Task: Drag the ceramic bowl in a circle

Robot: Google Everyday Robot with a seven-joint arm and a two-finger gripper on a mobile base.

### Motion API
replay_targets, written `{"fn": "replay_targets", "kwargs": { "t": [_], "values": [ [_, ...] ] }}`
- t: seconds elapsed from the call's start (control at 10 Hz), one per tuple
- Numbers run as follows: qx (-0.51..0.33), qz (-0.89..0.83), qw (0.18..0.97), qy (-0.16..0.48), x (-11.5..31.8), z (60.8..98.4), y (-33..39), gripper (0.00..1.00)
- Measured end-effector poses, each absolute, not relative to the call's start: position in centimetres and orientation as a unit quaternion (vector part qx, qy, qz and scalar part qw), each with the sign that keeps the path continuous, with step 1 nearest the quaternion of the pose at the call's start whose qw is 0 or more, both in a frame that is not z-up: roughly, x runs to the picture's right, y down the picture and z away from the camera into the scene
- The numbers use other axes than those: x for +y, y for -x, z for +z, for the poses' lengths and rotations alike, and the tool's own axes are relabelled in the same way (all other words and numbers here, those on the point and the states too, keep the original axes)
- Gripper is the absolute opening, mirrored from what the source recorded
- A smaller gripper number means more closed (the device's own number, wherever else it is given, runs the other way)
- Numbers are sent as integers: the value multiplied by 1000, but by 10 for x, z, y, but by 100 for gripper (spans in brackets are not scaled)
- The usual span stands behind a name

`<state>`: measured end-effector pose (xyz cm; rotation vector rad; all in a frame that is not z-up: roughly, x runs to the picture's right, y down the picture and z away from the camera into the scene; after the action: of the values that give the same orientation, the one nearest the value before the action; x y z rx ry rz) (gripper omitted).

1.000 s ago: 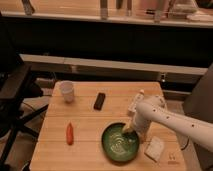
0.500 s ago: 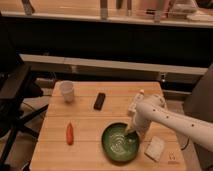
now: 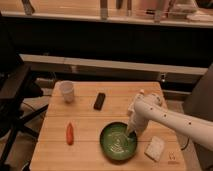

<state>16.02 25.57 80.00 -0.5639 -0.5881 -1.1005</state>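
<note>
The jaws of the gripper are down at the back right edge of the ceramic bowl. They are narrow, nearly shut, and closing. The white arm comes in from the right side, bends, and points down to the bowl.

The ceramic bowl is round, shiny and dark green, with pale rings inside. It sits on the wooden worktop, near the front edge and a little to the right of the middle. It stands flat, not tipped.

A pale block lies just beside the bowl on its right, near the front right corner. A small orange thing lies to the left of the bowl, apart from it. A flat black thing lies behind the bowl, near the middle of the worktop. A small white cup stands upright near the back left corner, well apart from the bowl.

A dark chair stands on the floor, left of the worktop.
</note>
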Motion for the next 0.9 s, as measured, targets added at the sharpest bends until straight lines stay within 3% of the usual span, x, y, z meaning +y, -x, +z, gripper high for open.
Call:
{"fn": "replay_targets", "kwargs": {
  "t": [0.9],
  "values": [
    [-271, -527, 763, 260, 236, 799, -125, 0]
  ]
}}
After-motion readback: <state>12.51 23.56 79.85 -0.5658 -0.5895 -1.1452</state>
